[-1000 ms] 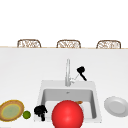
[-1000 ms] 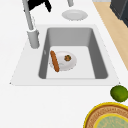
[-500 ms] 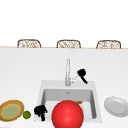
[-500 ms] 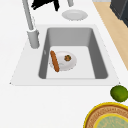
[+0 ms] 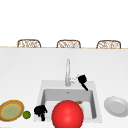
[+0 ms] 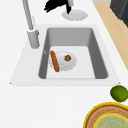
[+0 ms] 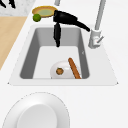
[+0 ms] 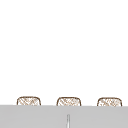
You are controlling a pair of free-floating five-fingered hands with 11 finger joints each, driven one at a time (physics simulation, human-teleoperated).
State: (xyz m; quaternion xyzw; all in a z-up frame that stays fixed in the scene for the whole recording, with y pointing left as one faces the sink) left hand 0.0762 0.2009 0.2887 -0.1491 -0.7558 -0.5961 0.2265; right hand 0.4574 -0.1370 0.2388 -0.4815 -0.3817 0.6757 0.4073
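Slight visible shift: right hand [image 5: 82,79] beside upright faucet [image 5: 67,72], straight fingers [image 7: 83,26] toward its lever, nothing held

- A white counter [image 5: 30,65] spreads wide across the front view, bright and evenly lit, with no strong shadows.
- Beyond its far edge stand three chairs [image 5: 68,44] with woven, wicker-like backs, side by side and evenly spaced; just their tops show above the counter.
- The same chair backs [image 8: 68,101] show low in the upper view, with plain white space above them.
- The wall [image 5: 64,20] behind the chairs is blank white.
- In the left side view a light wooden floor [image 6: 110,30] runs along the counter's edge.
- At that view's top right corner stands a dark piece of furniture [image 6: 120,8], too cropped to identify.
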